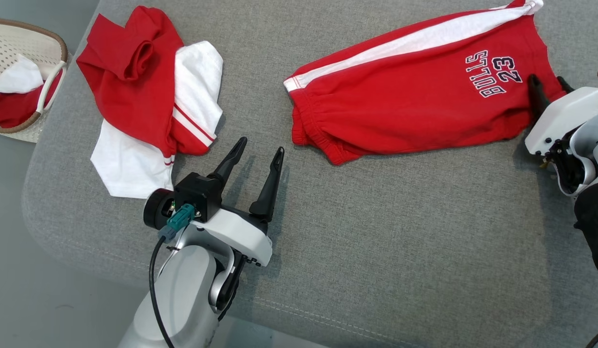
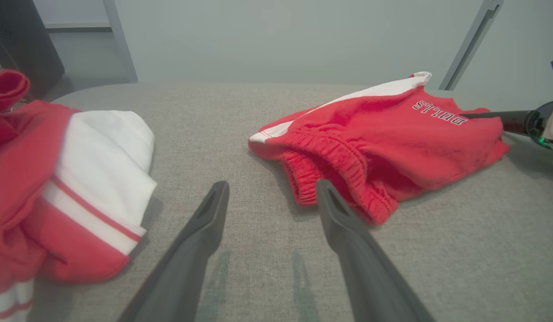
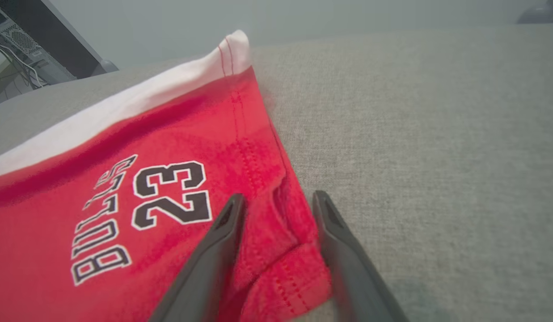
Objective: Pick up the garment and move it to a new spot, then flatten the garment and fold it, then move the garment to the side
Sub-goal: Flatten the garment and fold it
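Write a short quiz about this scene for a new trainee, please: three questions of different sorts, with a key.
1. True or false: the left gripper is shut on the red and white shirt.
2. Which part of the red Bulls shorts lies between the fingers of the right gripper? A) the elastic waistband B) the leg hem corner beside the "23" C) the white side stripe
3. In the head view, in which corner is the woven basket?

Key:
1. False. It is open over the grey cushion and holds nothing.
2. B.
3. Upper left.
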